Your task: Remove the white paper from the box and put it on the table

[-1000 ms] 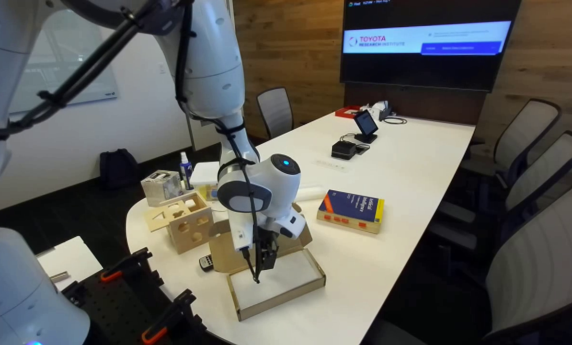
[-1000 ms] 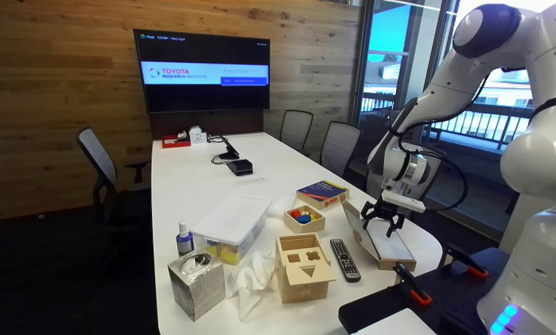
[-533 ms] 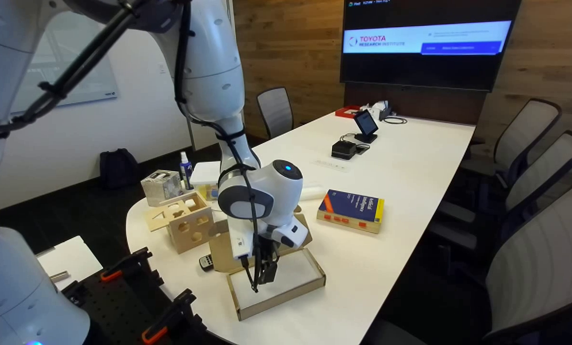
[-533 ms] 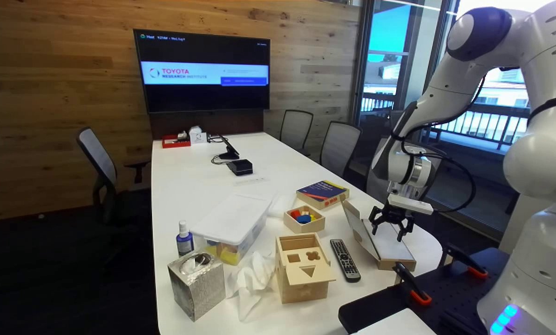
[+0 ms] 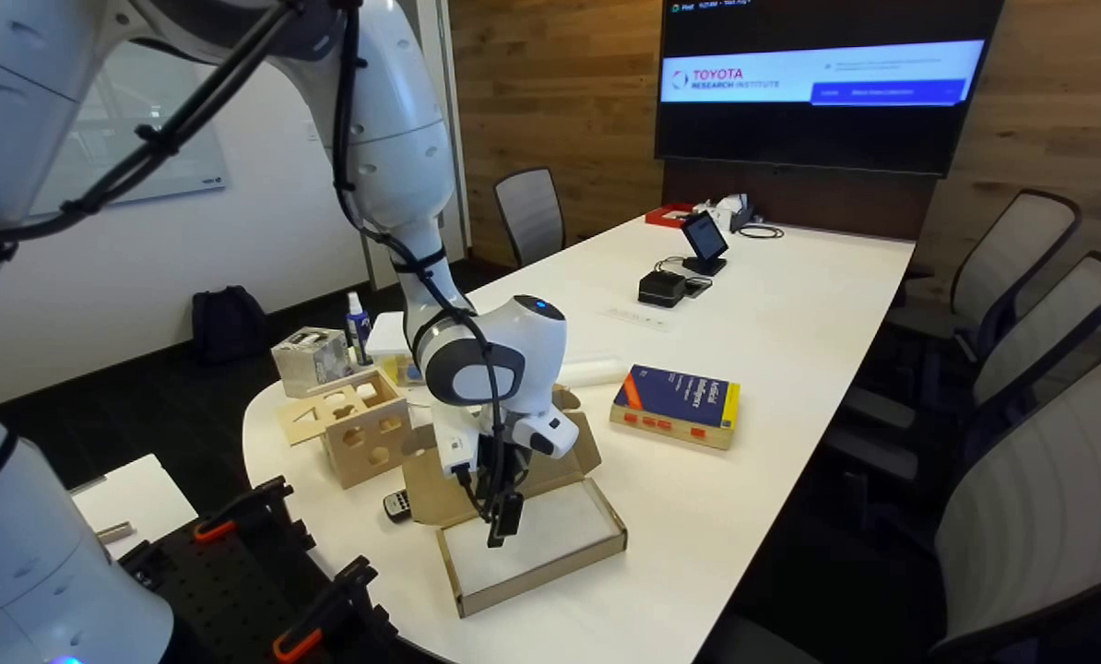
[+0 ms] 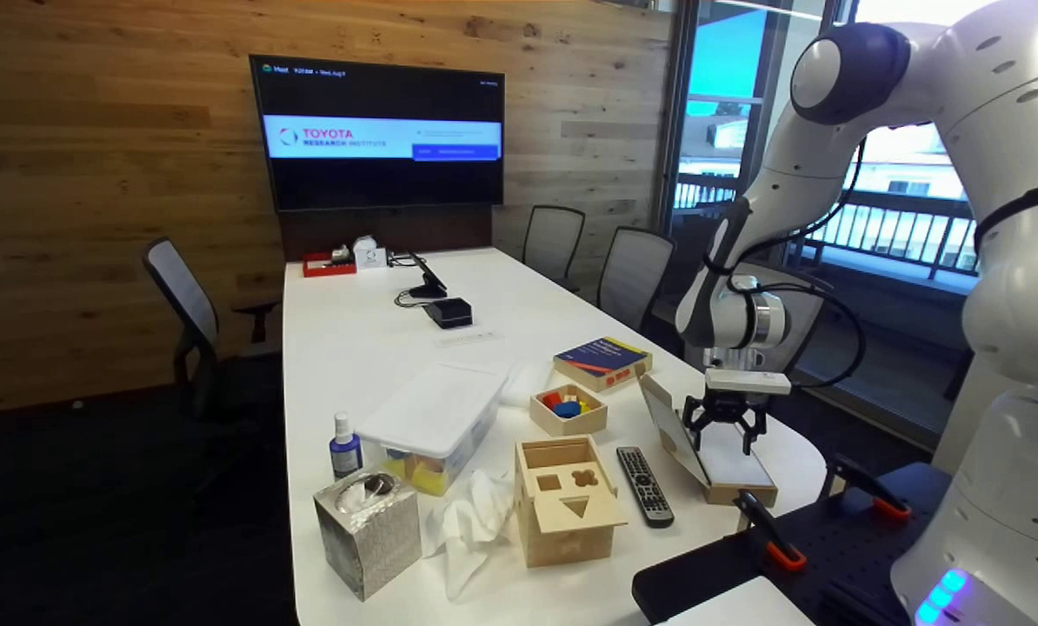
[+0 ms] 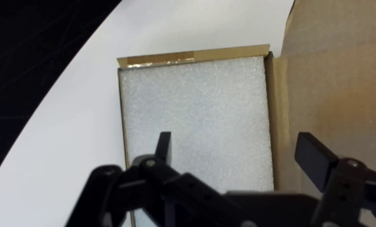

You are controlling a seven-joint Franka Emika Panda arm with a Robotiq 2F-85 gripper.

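The white paper [image 7: 197, 94] lies flat in the box [image 5: 546, 583] and fills its floor; it looks like a grainy, foam-like sheet. It also shows in both exterior views [image 5: 564, 526] [image 6: 736, 465]. The box is shallow brown cardboard with its flap [image 7: 333, 78] raised on one long side. My gripper [image 7: 233, 138] is open and empty and points down above the box. In the wrist view one finger is over the sheet, the other over the flap side. It also shows in both exterior views [image 5: 504, 530] [image 6: 723, 445]. The table [image 5: 809, 314] is white.
A blue-and-yellow book [image 5: 675, 406], a wooden shape box [image 6: 567, 500], a remote [image 6: 645, 487] and a small tray of blocks [image 6: 568, 410] stand near the box. A tissue box [image 6: 367, 530] and a clear bin [image 6: 436, 409] are farther off. The table's curved edge runs close by.
My gripper has straightened from a tilt to point down and shifted slightly across the box, sitting a little lower than a second ago. The box and the white paper have not moved.
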